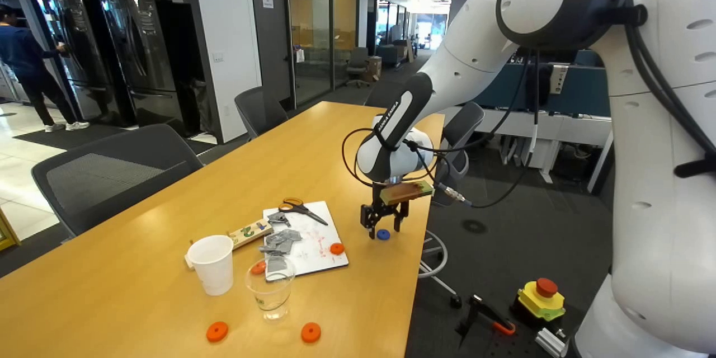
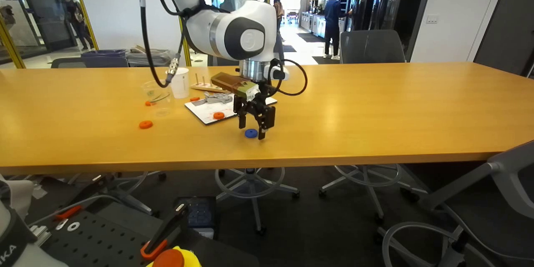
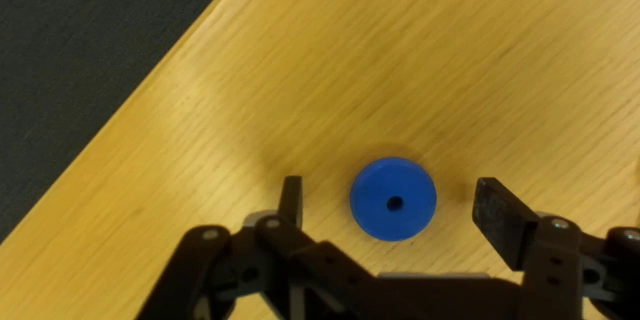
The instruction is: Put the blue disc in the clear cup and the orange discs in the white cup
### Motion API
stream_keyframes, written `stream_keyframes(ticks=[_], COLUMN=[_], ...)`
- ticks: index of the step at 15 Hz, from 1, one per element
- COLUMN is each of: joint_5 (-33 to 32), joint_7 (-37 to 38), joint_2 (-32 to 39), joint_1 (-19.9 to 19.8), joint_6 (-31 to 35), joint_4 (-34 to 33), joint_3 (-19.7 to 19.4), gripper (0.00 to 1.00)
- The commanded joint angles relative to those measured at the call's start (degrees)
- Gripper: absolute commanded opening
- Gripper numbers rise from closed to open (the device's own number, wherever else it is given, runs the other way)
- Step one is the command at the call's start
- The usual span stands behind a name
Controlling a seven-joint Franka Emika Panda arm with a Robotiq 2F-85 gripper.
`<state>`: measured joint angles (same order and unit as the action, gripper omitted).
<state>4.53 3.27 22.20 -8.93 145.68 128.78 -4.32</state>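
The blue disc [image 1: 383, 234] lies flat on the table near its edge; it also shows in an exterior view [image 2: 250, 133] and in the wrist view [image 3: 393, 199]. My gripper [image 3: 390, 182] is open, one finger on each side of the disc, touching neither side. The fingertips look close above the table. The clear cup [image 1: 271, 293] stands upright, beside the upright white cup [image 1: 212, 268]; both look empty. Several orange discs lie on the table: one on a white pad [image 1: 337, 248], one by the clear cup's rim [image 1: 258, 267], and two nearer [image 1: 217, 331] [image 1: 311, 332].
The white pad [image 1: 320, 260] carries scissors [image 1: 302, 210] and grey scraps [image 1: 281, 240]. A wooden peg board [image 1: 251, 232] lies behind the white cup. The table's edge [image 2: 292, 162] runs close to the blue disc. Chairs [image 1: 112, 173] stand around the table.
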Motion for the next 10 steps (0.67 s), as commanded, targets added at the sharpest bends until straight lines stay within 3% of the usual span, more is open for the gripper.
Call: stream_keyframes(ticks=[1,6,10], joint_5=[1.00,0.59,-0.14], joint_7=[-2.32,-2.32,-1.21], joint_2=[0.26,-0.04,-2.90], joint_1=[-0.15,0.07,1.12], joint_6=[-0.18,-0.73,-2.43], joint_4=[-1.06,-1.09,0.12], joint_3=[0.11,-0.23,-0.33], gripper=[0.56,0.19,0.23])
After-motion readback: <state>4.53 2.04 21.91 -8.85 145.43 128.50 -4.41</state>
